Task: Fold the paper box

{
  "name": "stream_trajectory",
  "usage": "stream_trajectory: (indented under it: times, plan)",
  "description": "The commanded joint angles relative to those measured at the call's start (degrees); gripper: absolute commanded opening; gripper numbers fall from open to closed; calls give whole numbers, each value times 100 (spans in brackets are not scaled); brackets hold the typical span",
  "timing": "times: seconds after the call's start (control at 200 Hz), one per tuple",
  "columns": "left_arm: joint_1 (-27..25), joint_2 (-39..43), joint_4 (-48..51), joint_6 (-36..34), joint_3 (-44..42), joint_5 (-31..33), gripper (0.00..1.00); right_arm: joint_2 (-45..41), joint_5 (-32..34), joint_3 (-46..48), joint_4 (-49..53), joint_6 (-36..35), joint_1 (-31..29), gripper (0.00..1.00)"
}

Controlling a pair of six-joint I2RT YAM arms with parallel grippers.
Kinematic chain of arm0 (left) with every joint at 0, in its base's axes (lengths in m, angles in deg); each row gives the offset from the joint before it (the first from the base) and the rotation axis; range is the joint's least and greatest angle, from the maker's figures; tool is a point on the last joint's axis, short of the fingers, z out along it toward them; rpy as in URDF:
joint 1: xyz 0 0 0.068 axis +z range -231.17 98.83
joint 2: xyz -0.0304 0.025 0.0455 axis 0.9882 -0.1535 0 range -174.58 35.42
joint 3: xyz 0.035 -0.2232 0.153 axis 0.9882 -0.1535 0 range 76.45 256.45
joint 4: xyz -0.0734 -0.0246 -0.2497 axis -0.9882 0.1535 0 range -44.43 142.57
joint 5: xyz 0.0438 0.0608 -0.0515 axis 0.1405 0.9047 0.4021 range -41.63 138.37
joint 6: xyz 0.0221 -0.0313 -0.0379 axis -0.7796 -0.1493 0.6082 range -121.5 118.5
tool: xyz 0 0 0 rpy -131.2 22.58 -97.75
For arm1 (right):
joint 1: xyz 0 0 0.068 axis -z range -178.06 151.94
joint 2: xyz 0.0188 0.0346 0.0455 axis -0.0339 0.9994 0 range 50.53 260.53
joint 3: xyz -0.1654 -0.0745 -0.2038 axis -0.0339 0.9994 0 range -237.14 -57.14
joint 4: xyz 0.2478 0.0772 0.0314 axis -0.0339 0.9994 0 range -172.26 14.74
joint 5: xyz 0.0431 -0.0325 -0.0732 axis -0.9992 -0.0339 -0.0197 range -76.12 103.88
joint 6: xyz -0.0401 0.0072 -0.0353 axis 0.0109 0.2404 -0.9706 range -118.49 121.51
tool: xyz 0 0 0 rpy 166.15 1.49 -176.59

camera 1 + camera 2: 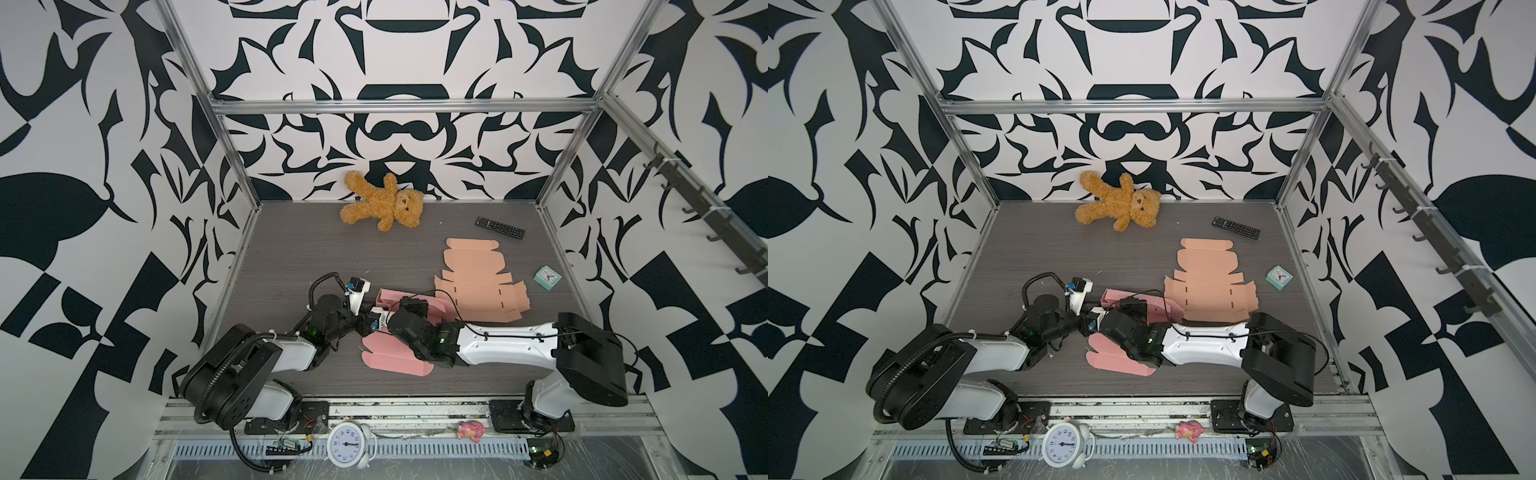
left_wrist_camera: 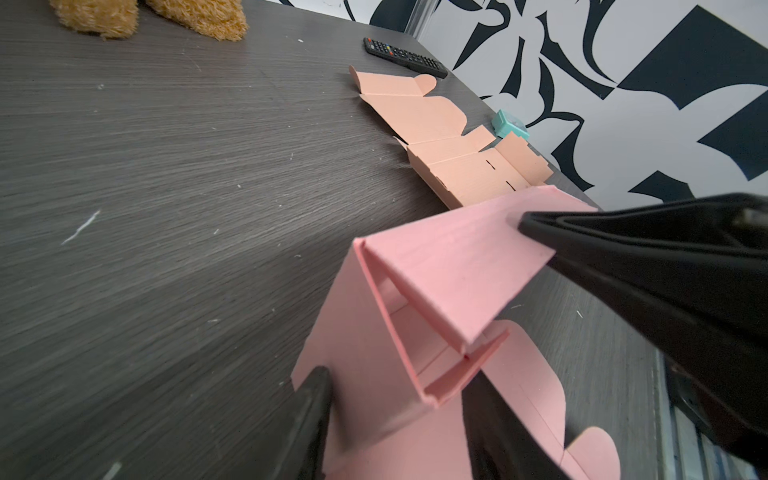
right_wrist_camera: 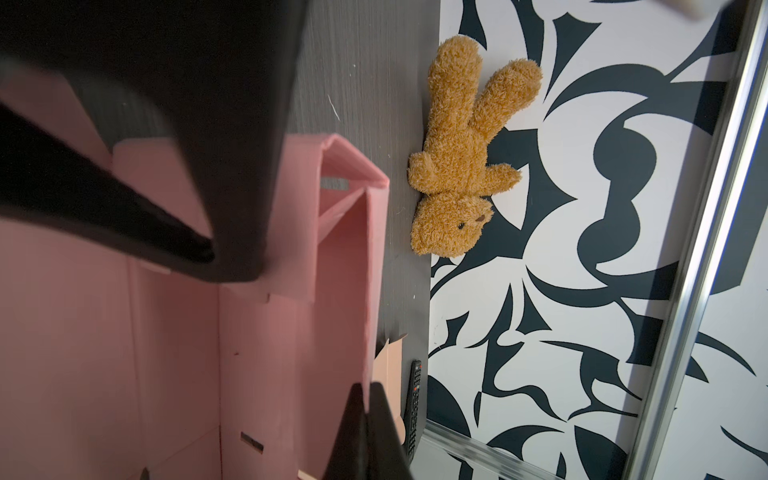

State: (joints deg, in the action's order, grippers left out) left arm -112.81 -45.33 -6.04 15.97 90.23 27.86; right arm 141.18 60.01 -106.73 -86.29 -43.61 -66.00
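The left claw (image 2: pixel 401 380), fingers apart, straddles a raised side wall of the half-formed pink paper box (image 1: pixel 392 361), which sits near the middle of the front edge of the dark wood-grain bench (image 1: pixel 299 257). The right claw (image 2: pixel 527 220), fingers together, pinches the edge of the folded-over wall flap. Steadying that wall upright while the flap's tabs seat fully in the base slots looks wisest.

I see the teddy bear (image 1: pixel 384 201) at the desk's (image 1: pixel 291 257) back edge, the remote (image 1: pixel 500 227) to its right. The flat box blank (image 1: pixel 478 286) lies before the remote, the small clock (image 1: pixel 547 277) right of it, the half-folded box (image 1: pixel 386 357) just left of the blank's near end.
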Motion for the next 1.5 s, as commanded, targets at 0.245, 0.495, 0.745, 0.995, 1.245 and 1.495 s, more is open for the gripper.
stream_trajectory:
  times: [0.245,0.495,0.745,0.995,1.245,1.495]
  plan:
    - [-30,109,-16,175,-3,-364,51,-114,-291,58,-260,136,-65,0]
    - [-113,132,-24,221,-147,-229,55,-167,-238,133,-360,85,-57,0]
    - [-129,231,-42,278,-269,-98,56,-93,-169,181,-430,56,-59,0]
    - [-126,296,-15,413,-340,3,58,-74,-99,239,-511,-13,-56,0]
    - [-128,691,284,431,-387,108,58,-45,-5,181,-590,22,-69,0]
    - [-130,1053,831,196,-166,340,54,-276,-206,135,-231,447,-61,0]
